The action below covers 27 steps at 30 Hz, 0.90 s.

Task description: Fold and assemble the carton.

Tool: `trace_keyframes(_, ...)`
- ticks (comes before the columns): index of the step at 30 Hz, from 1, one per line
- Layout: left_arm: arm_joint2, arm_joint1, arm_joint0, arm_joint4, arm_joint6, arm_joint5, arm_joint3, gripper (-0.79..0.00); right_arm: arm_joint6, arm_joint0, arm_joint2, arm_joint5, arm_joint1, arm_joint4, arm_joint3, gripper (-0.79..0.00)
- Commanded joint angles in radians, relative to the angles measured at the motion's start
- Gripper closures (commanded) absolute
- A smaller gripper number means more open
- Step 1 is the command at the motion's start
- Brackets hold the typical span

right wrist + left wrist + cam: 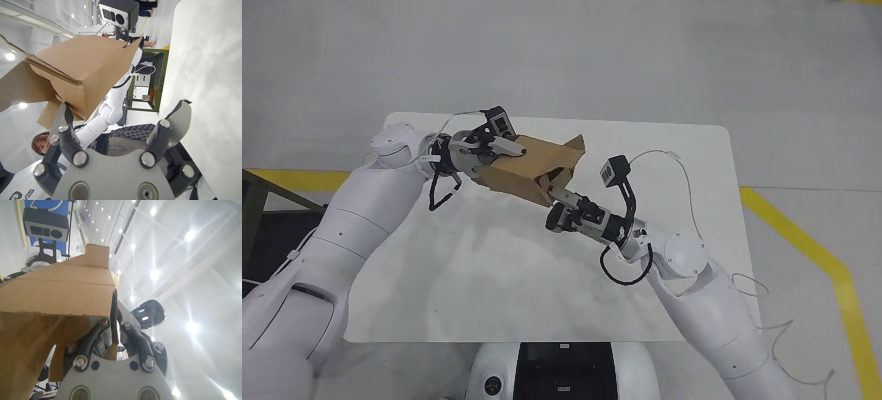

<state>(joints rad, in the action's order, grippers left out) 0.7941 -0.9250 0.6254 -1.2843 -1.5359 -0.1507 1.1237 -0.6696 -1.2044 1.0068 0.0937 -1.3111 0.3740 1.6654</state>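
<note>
Right up close to my left wrist camera, my left end effector [115, 321] is pinched tight on one edge of the carton [56, 289]. It holds the carton up in the air, over the far side of the worktop [492, 290], and the carton is tipped a bit. I think the first part is done: the carton looks opened up into a box shape, not flat.

Going right, the end that faces my other arm is not closed. Its flaps [575, 146] stick out and hang loose. My right end effector [122, 108] sits at that open end with its fingers spread wide. It holds nothing. One finger [65, 113] is right by a lower flap [48, 111], and I cannot tell if it touches.

So I think the job is about partway. The flaps at this end need folding in. I cannot see if the other end, by my left end effector, is closed.
</note>
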Motion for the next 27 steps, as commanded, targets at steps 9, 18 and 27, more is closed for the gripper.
trace_keyframes(9,-0.005,-0.002,-0.009,-0.002,0.0,0.01,-0.011,0.0,-0.018,0.007,-0.004,-0.011,0.001,-0.004,0.006,-0.785)
trace_keyframes(18,-0.006,0.001,-0.01,-0.002,0.0,0.011,-0.01,0.0,-0.021,0.016,-0.013,-0.023,-0.001,-0.005,0.001,-0.785)
trace_keyframes(27,-0.001,0.011,-0.006,0.003,0.0,0.014,-0.001,0.0,-0.013,0.018,-0.015,-0.026,-0.002,-0.007,0.005,-0.785)
